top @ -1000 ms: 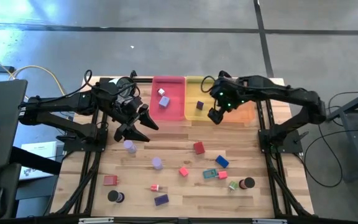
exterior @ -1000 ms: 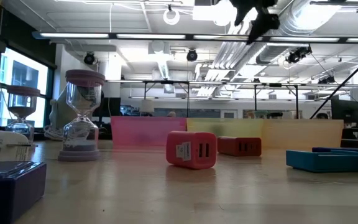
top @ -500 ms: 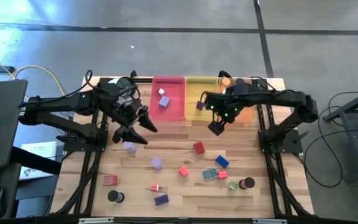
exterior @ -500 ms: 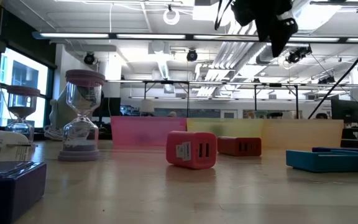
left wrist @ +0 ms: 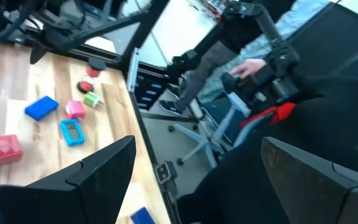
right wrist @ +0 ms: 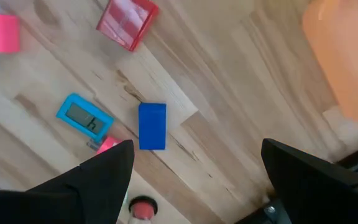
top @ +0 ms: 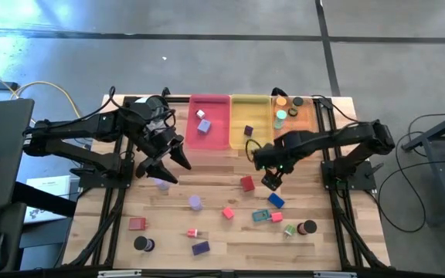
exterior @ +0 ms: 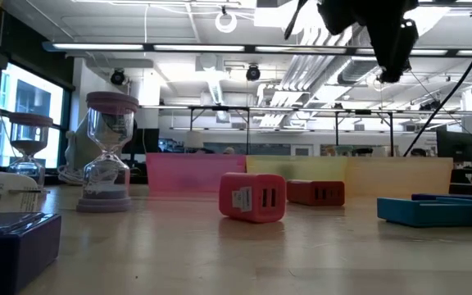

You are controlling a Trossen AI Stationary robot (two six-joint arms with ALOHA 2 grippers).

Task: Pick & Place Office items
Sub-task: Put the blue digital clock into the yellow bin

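Hovering over the table centre, right gripper [top: 272,180] has its fingers spread wide and empty, above the wood between two blocks. Nearest target: blue block [right wrist: 152,126], at about 6 o'clock from the gripper in the high view; red block [top: 246,183] at 9 o'clock, just beside. The blue block looks rigid, light, smooth plastic, so likely slippery; best pinched across the short width, on the flat long sides. Teal timer [right wrist: 84,117] lies close by and could be nudged. Farther off, left gripper [top: 154,165], fingers likewise apart and empty, hangs above a lavender cylinder [top: 161,182].
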